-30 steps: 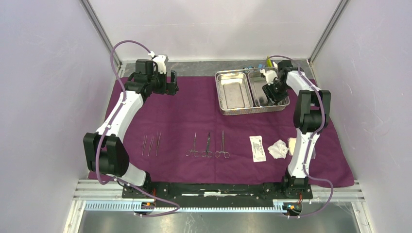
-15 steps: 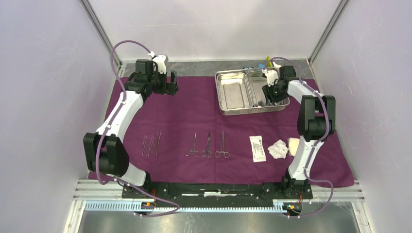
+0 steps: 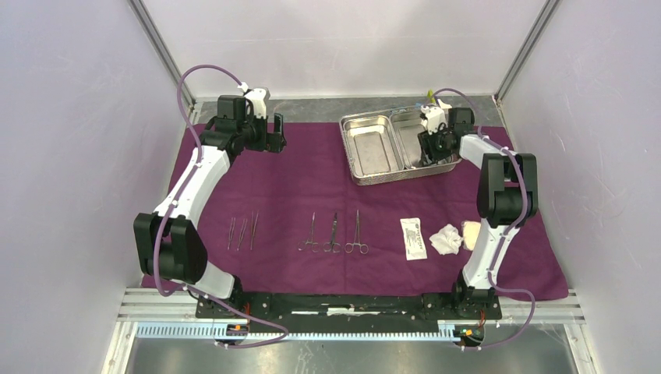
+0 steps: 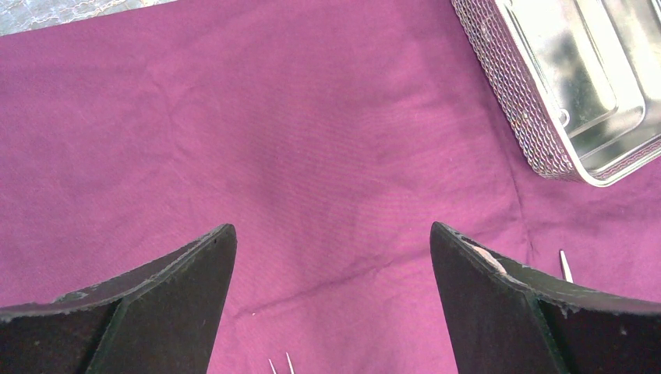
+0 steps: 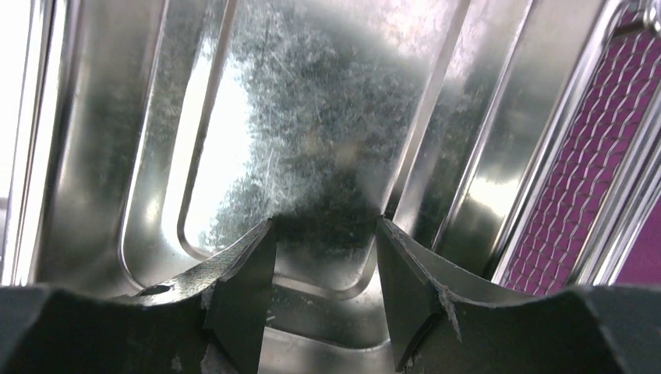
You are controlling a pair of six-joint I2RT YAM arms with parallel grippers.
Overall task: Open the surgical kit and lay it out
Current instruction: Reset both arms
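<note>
The plum-purple cloth (image 3: 312, 187) lies spread flat. At its back right stands the two-compartment steel tray (image 3: 348, 152), both compartments bare. My right gripper (image 3: 431, 148) reaches down into the tray's right compartment; in the right wrist view its gripper (image 5: 326, 226) is open, fingertips close to the steel floor (image 5: 312, 101), nothing between them. Along the front lie tweezers (image 3: 242, 233), three scissor-handled instruments (image 3: 334, 234), a white packet (image 3: 414, 238) and gauze pads (image 3: 447, 239). My left gripper (image 3: 274, 134) hovers wide open over bare cloth (image 4: 331, 234), the tray's mesh wall (image 4: 538, 125) to its right.
Small blue and yellow-green blocks (image 3: 425, 101) sit on the grey table strip behind the tray. Enclosure walls close in on the left, right and back. The arm bases and a metal rail (image 3: 351, 304) run along the near edge.
The right arm has shifted back and left inside the tray, and the tray has slid and turned slightly to the left with it. The left arm has not moved.
</note>
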